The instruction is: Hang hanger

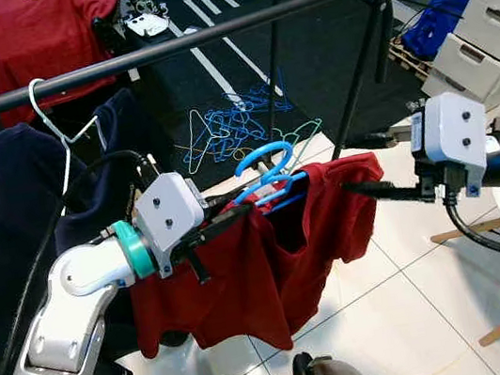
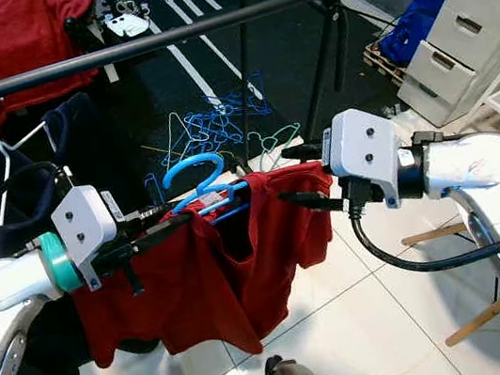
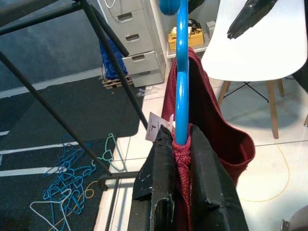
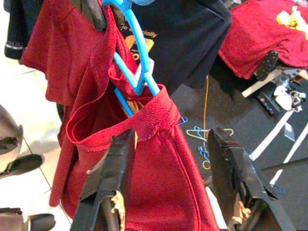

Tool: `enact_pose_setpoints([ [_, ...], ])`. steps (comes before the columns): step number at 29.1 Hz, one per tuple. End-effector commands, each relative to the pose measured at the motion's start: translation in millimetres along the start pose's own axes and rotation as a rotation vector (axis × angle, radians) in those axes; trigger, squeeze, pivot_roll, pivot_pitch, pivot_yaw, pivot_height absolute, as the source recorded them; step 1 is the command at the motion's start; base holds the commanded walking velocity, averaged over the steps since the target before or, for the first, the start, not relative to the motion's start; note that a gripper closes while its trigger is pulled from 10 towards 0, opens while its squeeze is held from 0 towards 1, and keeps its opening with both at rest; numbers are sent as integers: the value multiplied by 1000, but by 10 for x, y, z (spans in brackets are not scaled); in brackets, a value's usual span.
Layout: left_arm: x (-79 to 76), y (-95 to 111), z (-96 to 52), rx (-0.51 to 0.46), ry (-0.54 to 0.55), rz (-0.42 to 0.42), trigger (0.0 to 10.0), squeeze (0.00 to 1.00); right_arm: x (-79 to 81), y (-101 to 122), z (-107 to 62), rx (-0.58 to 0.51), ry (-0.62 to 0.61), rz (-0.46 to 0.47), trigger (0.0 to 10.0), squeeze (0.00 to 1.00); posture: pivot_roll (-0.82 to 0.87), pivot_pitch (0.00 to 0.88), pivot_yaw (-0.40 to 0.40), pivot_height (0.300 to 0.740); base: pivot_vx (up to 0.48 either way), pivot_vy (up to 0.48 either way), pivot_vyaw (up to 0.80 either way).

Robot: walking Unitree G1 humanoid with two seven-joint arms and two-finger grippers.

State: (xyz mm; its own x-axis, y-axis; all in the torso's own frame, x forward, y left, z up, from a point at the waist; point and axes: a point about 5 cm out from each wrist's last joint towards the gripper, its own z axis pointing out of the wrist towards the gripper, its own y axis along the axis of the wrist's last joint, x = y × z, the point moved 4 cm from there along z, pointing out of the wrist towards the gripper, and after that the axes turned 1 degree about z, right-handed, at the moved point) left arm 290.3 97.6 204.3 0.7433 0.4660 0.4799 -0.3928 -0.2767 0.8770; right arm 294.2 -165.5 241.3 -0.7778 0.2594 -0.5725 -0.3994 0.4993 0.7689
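Hanger (image 1: 267, 177): blue, centre of the head views, carrying a red shirt (image 1: 245, 274), held below the rail (image 1: 161, 47).

Left gripper (image 3: 179, 149): your wrist view has both fingers (image 3: 156, 178) pressed together on the hanger's shoulder with red cloth pinched between them. Firm hold; hook rises straight up out of the pinch.

Right gripper (image 4: 168, 159): jaws spread wide. The shirt's other shoulder sits in the gap; one finger (image 4: 113, 168) is just beside the cloth, contact cannot be told. In the head views it points in from the right at the shirt's far edge.

The shirt droops from the hanger between your two arms, above white floor tiles (image 1: 422, 312).

Rail runs across the upper frame, tilted up to the right. On it, upper left: a white hanger (image 1: 53, 114) with a navy garment (image 1: 15, 206). Behind, on dark matting, a loose pile of hangers (image 1: 231, 129). White drawers (image 1: 480, 18) at the far right; white chair (image 3: 260, 43) in the left wrist view.
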Motion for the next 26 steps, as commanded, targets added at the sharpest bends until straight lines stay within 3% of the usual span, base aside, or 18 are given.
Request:
enact_pose_setpoints([
  [1,-43,84,10,-37,-24,25,10000,0,80,-33,-5,11,55,26,10000,0,-141,83,24,740,0,0,0],
  [7,-69,183,-8,-64,-62,76,10000,0,195,-31,81,-15,162,56,10000,0,-137,82,21,740,0,0,0],
  [10,-74,276,-49,-83,-101,132,10000,0,296,40,245,-67,243,61,10000,0,-118,82,14,740,0,0,0],
  [21,-102,325,-142,-79,-181,196,10000,0,280,79,370,-92,297,22,10000,0,-105,76,10,740,0,0,0],
  [23,-114,326,-142,-80,-187,198,10000,0,271,85,369,-91,304,14,9804,0,-105,74,10,740,0,0,0],
  [24,-128,324,-141,-81,-193,199,10000,0,253,93,365,-88,307,5,8667,0,-105,74,10,740,0,0,0],
  [26,-136,322,-140,-81,-196,199,10000,0,242,95,362,-86,307,-1,8667,0,-108,72,10,740,0,0,0],
])
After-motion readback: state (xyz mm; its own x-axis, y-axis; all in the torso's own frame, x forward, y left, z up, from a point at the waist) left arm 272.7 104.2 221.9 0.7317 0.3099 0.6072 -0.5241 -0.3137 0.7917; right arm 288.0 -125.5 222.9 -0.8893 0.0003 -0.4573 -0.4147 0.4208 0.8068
